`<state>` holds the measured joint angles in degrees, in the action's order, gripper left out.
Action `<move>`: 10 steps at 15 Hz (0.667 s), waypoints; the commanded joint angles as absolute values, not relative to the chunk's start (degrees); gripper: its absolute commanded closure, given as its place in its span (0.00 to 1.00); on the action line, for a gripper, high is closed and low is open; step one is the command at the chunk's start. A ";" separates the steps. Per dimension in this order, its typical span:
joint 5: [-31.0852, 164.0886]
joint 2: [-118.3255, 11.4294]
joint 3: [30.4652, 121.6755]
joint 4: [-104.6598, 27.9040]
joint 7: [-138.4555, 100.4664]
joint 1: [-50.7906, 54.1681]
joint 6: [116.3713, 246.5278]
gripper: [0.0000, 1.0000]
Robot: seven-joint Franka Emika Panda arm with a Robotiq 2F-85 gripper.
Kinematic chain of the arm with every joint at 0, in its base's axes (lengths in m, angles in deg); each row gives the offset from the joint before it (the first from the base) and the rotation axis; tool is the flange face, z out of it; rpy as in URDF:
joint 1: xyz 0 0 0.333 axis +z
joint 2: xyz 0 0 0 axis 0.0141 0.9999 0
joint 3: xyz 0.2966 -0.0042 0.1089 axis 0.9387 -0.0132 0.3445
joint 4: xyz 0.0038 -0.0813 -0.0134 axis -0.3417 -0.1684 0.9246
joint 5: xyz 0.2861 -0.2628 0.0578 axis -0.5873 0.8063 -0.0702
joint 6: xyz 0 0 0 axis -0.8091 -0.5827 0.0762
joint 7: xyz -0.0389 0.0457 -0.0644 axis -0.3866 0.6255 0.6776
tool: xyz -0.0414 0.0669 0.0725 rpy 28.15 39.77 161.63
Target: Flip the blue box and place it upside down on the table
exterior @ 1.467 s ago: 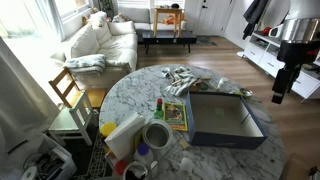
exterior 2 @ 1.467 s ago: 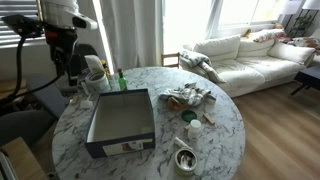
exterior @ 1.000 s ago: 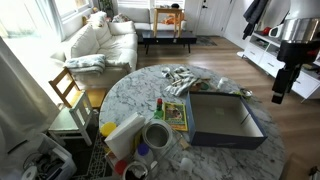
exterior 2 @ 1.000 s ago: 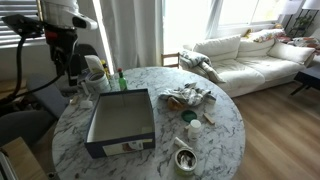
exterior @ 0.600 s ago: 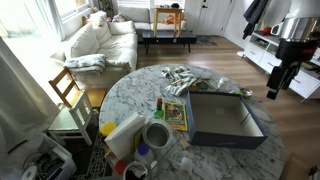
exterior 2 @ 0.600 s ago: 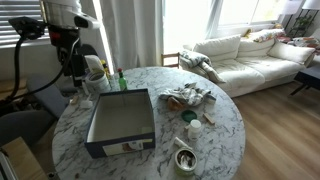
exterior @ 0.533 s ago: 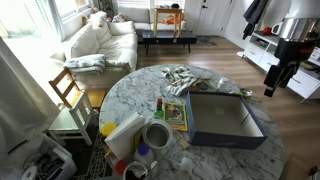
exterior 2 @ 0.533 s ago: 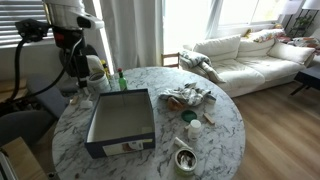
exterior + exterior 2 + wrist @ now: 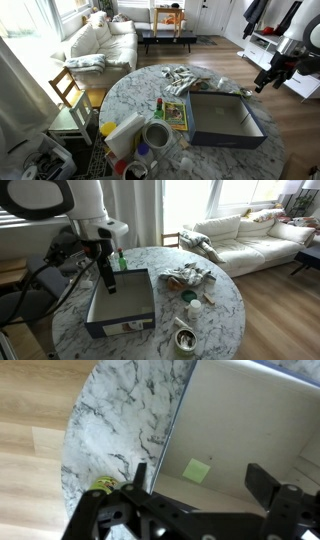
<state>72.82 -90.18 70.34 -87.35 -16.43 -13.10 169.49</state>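
The blue box (image 9: 130, 302) lies open-side up, mid-frame, on the table (image 9: 222, 320); no flip is yet made. The gripper (image 9: 200, 478) is held spread and empty above its edge.

the arm (image 9: 62, 198) hangs bent, its end effector (image 9: 108, 284) pointing down, fingers (image 9: 140, 478) spread wide, gripping nothing.
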 commanded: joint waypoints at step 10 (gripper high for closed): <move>72.45 -81.73 69.74 -94.70 -9.52 -14.65 185.85 0.00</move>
